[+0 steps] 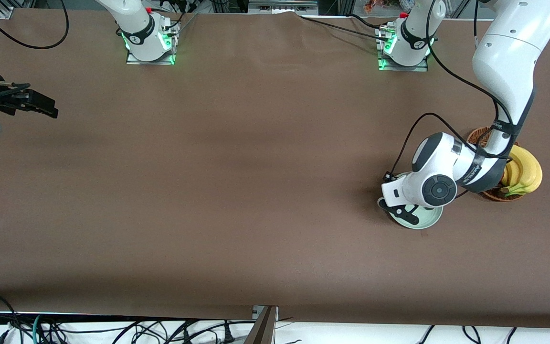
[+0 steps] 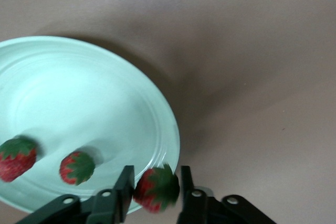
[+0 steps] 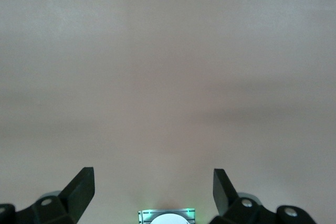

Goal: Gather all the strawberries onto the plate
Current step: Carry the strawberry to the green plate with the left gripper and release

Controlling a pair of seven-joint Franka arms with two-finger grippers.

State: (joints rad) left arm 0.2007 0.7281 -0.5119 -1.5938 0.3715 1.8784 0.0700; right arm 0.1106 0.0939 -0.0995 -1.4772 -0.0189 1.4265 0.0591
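Strawberries: two lying in plate (image 2: 79, 98), one (image 2: 17, 157) and another (image 2: 76, 167) side by side; third strawberry (image 2: 156, 188) sitting clamped between fingers of left tool (image 2: 155, 191), over plate rim. Plate (image 1: 423, 220) sitting near left arm's end of bench (image 1: 237, 191), toward front edge, just beside basket (image 1: 499, 193) carrying bananas (image 1: 523, 172). Right tool (image 3: 155, 190) waiting, fingers spread apart, over bench's edge at right arm's end.

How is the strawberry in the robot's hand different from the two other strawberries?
The held strawberry sits between the fingers of the left hand over the plate's rim; the two other strawberries lie loose on the plate. Nothing touches those two. All three are red with green leafy tops. The right hand waits open, away from them.
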